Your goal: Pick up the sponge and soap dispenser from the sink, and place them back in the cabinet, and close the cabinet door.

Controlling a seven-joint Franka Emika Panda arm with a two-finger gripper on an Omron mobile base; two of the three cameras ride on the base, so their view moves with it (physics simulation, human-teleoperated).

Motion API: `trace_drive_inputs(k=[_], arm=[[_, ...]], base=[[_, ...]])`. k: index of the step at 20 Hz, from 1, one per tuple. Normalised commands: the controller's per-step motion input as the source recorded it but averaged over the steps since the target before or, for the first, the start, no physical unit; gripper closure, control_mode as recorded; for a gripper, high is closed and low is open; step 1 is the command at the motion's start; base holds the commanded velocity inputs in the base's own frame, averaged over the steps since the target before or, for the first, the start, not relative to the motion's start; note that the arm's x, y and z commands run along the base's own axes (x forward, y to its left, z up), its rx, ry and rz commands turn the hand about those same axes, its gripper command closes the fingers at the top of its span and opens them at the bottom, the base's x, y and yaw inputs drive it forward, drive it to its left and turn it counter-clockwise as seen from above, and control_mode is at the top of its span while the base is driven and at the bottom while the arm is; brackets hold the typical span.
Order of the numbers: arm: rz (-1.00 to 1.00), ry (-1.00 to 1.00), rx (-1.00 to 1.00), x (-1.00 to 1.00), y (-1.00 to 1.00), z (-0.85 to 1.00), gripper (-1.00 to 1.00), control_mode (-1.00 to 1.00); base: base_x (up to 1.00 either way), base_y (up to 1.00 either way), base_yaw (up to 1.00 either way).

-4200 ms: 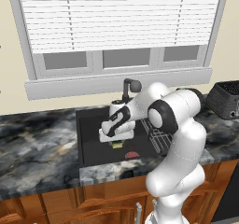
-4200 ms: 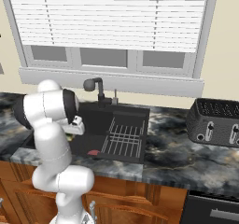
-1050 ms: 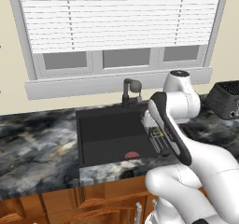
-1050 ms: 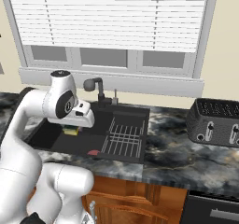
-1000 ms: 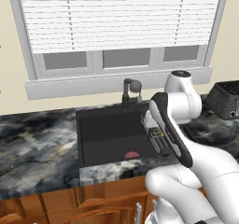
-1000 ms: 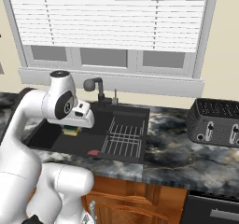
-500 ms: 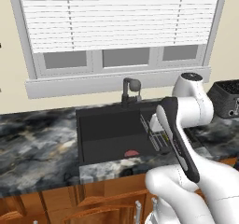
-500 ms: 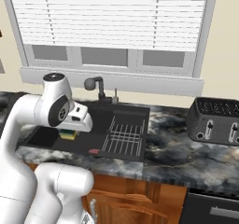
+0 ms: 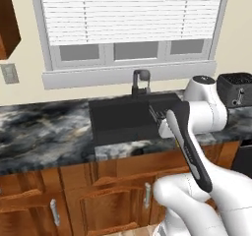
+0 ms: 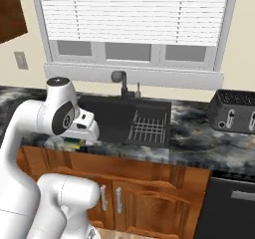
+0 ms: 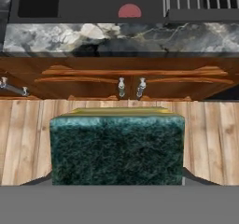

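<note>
My gripper (image 11: 116, 171) is shut on the sponge (image 11: 116, 148), a block with a dark green scouring face and a yellow layer. It hangs in front of the counter edge, over the wooden floor. From the right base view the sponge (image 10: 74, 143) shows yellow-green under the white hand, left of the sink (image 10: 114, 118). The black sink (image 11: 70, 3) lies ahead, with a small red-pink rounded piece (image 11: 129, 10) on its floor. A corner of the reddish-brown cabinet (image 9: 7, 18) hangs at the upper left. The soap dispenser is out of view.
A wire rack (image 10: 149, 126) fills the sink's right half, behind it a dark faucet (image 9: 141, 80). A black toaster (image 10: 234, 113) stands on the marble counter (image 9: 44, 132) at the right. Wooden lower cupboard doors (image 11: 121, 78) with short silver handles face me.
The whole picture has shifted, with the counter now farther off, so the base has moved. The gripper keeps its hold on the sponge, which now hangs in front of the counter edge.
</note>
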Motion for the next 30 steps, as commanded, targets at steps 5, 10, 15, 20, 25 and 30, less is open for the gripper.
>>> trace_drive_inputs(k=[5,10,15,20,25,30], arm=[[0.0,0.0,0.0,0.0,0.0,0.0,1.0,1.0],[0.0,0.0,0.0,0.0,0.0,0.0,1.0,1.0],[0.0,0.0,0.0,0.0,0.0,0.0,1.0,1.0],[0.0,0.0,0.0,0.0,0.0,0.0,1.0,1.0],[0.0,0.0,0.0,0.0,0.0,0.0,1.0,1.0],[0.0,0.0,0.0,0.0,0.0,0.0,1.0,1.0]], base=[[-0.44,0.84,0.0],[-0.19,0.89,0.0],[-0.01,0.72,0.0],[0.0,0.4,0.06],[0.01,0.28,0.12],[0.0,0.21,0.13]])
